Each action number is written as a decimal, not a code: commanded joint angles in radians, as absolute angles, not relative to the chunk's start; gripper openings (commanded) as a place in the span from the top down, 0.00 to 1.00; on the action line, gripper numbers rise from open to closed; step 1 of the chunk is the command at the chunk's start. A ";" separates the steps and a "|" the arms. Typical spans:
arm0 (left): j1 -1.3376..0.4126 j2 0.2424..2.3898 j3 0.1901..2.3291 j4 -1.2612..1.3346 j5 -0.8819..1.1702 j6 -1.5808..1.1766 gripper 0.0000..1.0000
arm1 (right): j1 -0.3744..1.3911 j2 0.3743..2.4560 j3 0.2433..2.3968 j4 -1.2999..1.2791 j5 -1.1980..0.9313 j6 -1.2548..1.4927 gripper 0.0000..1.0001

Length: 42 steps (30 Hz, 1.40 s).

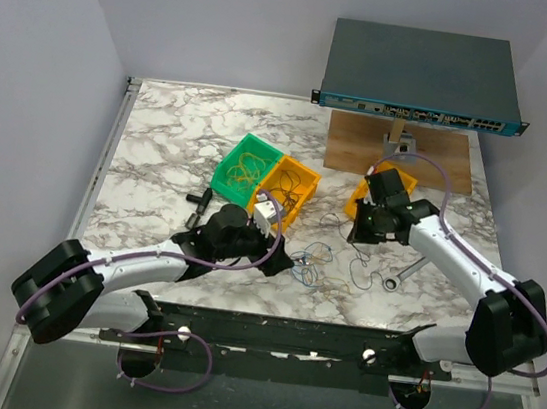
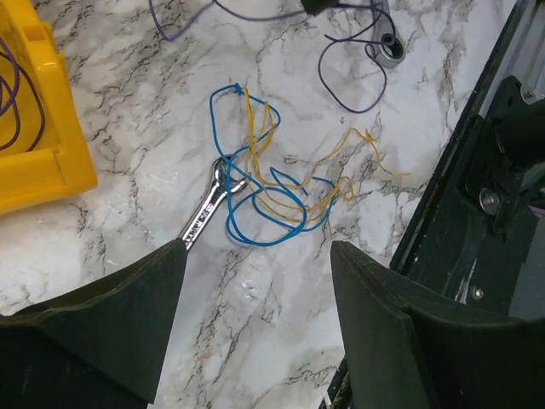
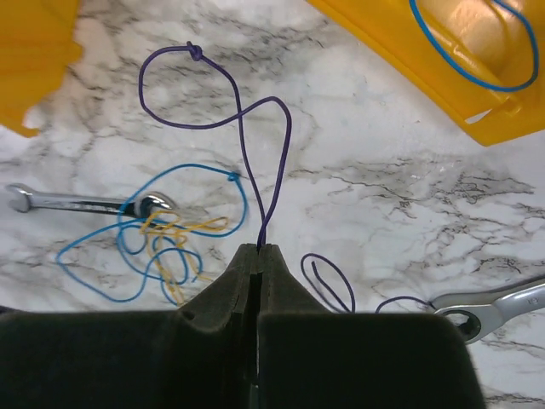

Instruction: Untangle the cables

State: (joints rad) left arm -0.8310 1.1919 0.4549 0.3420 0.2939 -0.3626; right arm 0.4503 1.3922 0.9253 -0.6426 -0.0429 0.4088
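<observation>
A blue wire [image 2: 264, 244] and a yellow-orange wire [image 2: 328, 159] lie tangled together on the marble table, also seen in the right wrist view [image 3: 162, 247] and from the top [image 1: 317, 271]. My left gripper [image 2: 257, 249] is open and empty just short of this tangle, in the top view [image 1: 281, 262]. My right gripper [image 3: 258, 250] is shut on a dark purple wire [image 3: 243, 115], whose knotted loop stretches ahead of the fingertips. From above the right gripper [image 1: 363, 232] sits right of the tangle. More purple wire [image 2: 349, 89] curls on the table.
A small silver wrench [image 2: 207, 210] lies under the tangle. A second wrench [image 3: 494, 302] lies at the right [image 1: 404, 273]. A green bin [image 1: 248, 166] and two yellow bins [image 1: 293, 192] [image 1: 381, 191] hold more wires. A network switch [image 1: 421, 78] stands on a wooden stand [image 1: 401, 153].
</observation>
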 commanded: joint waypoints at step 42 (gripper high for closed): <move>-0.836 0.676 0.221 0.408 -0.110 -0.241 0.18 | 0.554 1.703 1.073 0.305 -0.155 0.718 0.99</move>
State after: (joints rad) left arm -0.8337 0.6983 0.2020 0.4019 -0.0692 -0.2565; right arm 0.5362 1.6520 1.1561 0.1211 -0.2497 0.6682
